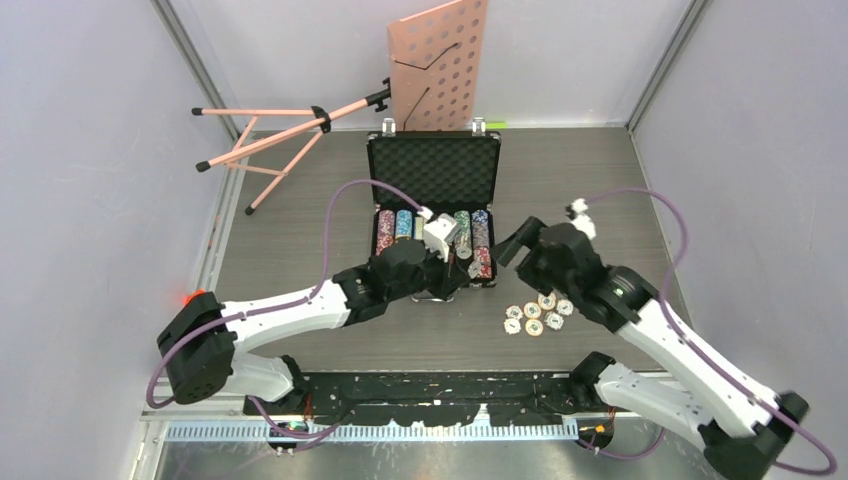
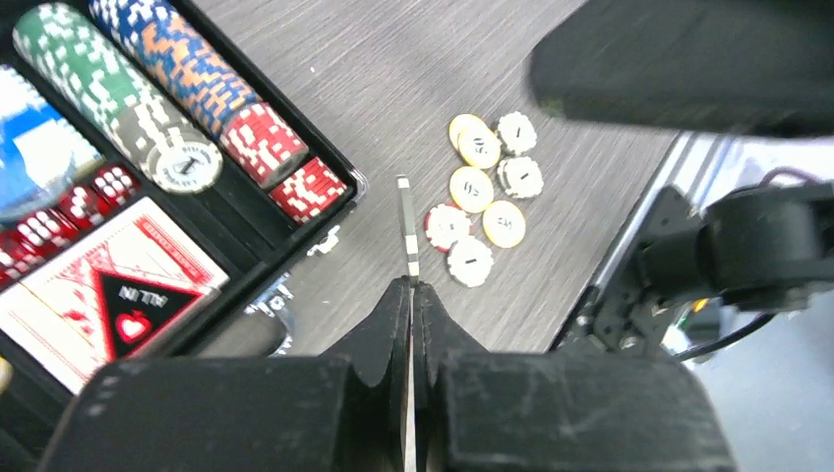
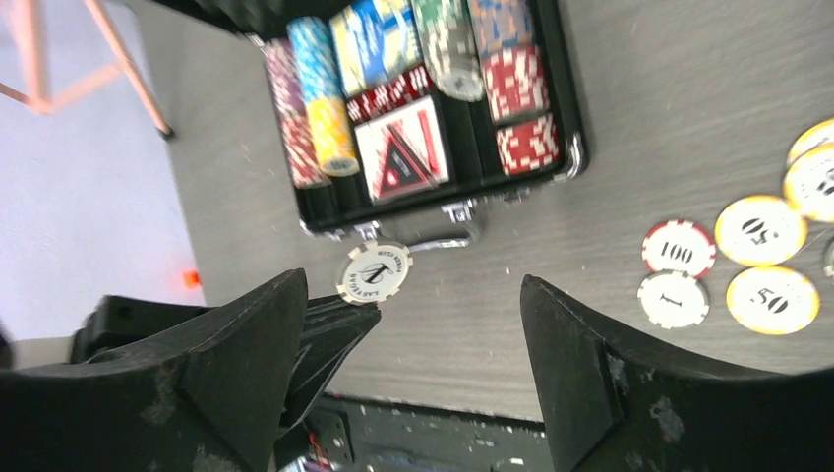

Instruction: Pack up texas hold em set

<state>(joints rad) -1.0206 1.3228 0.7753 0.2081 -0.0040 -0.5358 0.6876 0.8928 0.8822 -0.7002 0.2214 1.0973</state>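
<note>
Stretched low toward the briefcase [image 1: 433, 165], the left tool [image 2: 411, 295] pinches one poker chip [image 2: 407, 228] edge-on; the right tool [image 3: 413, 285] hovers, jaws wide apart, over the tabletop [image 1: 600, 180].

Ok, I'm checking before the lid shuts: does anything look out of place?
Yes: loose chips lie clustered on the table right of the open briefcase, outside its slots. The left tool pinches one more chip. The pink music stand lies tipped over behind the case.

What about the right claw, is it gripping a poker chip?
No, the right claw gapes open and empty; the white poker chip sits pinched in the left claw.
</note>
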